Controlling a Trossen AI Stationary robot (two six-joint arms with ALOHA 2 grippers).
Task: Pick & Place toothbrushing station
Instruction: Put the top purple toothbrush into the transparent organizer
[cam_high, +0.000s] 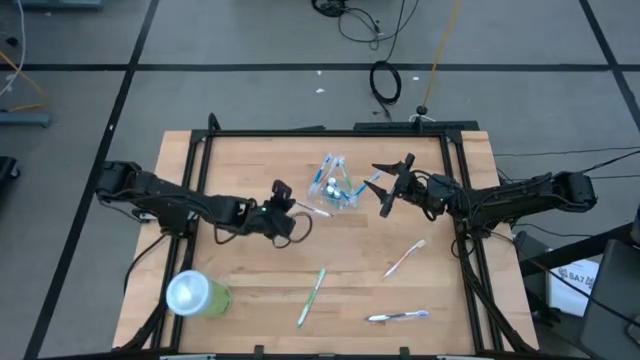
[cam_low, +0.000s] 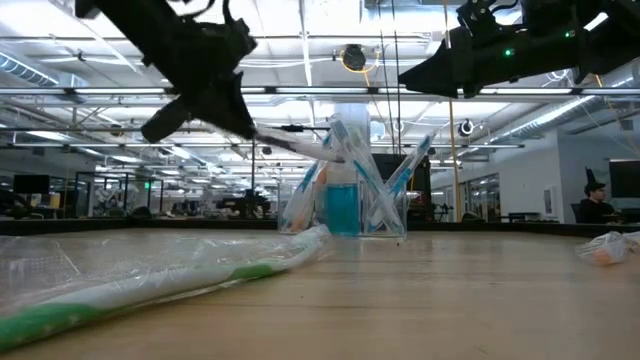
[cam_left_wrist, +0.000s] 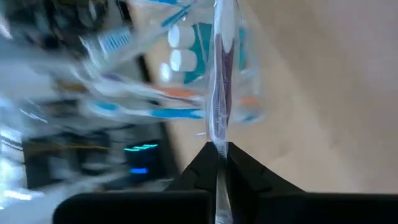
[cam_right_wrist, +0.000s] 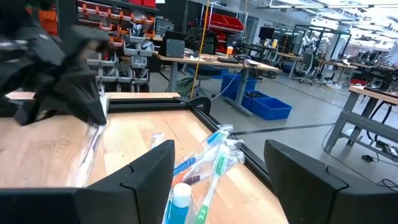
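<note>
The clear plastic cup stands upright on the wooden table, holding several blue, green and white toothbrushes and white-capped tubes; it also shows in the low view. My left gripper is just left of the cup, shut on a toothbrush in a clear wrapper that points at the cup. My right gripper is open, just right of the cup and above the table. In the right wrist view its fingers stand apart with the cup's brushes between and beyond them, touching nothing. My left gripper pinches the wrapped toothbrush near one end between its two fingers. The fingers come slanting down from the table's left and lie along the brush. The brush is lifted clear of the table, its free end reaching to the cup's brushes.
A lime-green tumbler with a pale top lies at the near left. Loose wrapped toothbrushes lie on the table: a green one, a pink one and a blue-white one. A black frame borders the table.
</note>
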